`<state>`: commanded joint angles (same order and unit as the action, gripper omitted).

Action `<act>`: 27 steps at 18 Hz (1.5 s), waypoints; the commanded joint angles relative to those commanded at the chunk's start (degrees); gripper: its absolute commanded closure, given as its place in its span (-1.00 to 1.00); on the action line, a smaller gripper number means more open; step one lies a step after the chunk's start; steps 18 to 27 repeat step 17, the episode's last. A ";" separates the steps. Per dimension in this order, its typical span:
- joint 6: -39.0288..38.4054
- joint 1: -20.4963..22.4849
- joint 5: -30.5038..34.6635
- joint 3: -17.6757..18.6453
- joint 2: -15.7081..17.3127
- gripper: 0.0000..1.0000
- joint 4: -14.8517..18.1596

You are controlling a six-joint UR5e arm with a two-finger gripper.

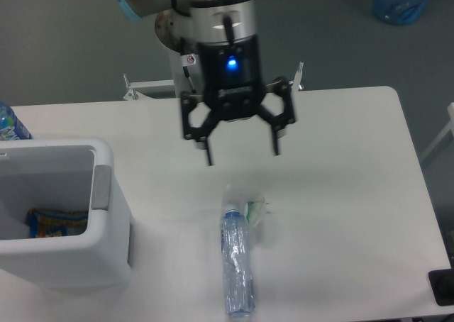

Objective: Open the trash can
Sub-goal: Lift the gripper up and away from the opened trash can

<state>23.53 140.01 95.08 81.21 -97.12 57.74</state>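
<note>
Nearest the camera, a clear plastic bottle (236, 269) lies on its side on the white table (340, 194), its cap end pointing away toward a small crumpled wrapper (255, 209) that sits just beside its neck. At the near left edge stands the trash can (106, 254), a big boxy white bin with rounded corners; its top is open, and a colourful packet (57, 223) lies at the bottom inside. A grey tab (102, 187) sits on the bin's right rim. Farther back, above the middle of the table, the gripper (241, 152) hangs in the air with its two black fingers spread wide apart and nothing between them; a blue light glows on its body. It is well apart from the bin, over toward the bottle's far end. At the far left edge, behind the bin, part of another blue-labelled bottle (10, 123) shows. Beyond the table lies grey floor, with a blue object (403, 1) at the top right.
</note>
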 joint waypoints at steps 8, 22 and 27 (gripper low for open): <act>25.49 6.06 1.95 0.53 0.52 -1.00 8.00; 32.63 9.41 1.51 0.44 0.53 -1.00 9.15; 32.63 9.41 1.51 0.44 0.53 -1.00 9.15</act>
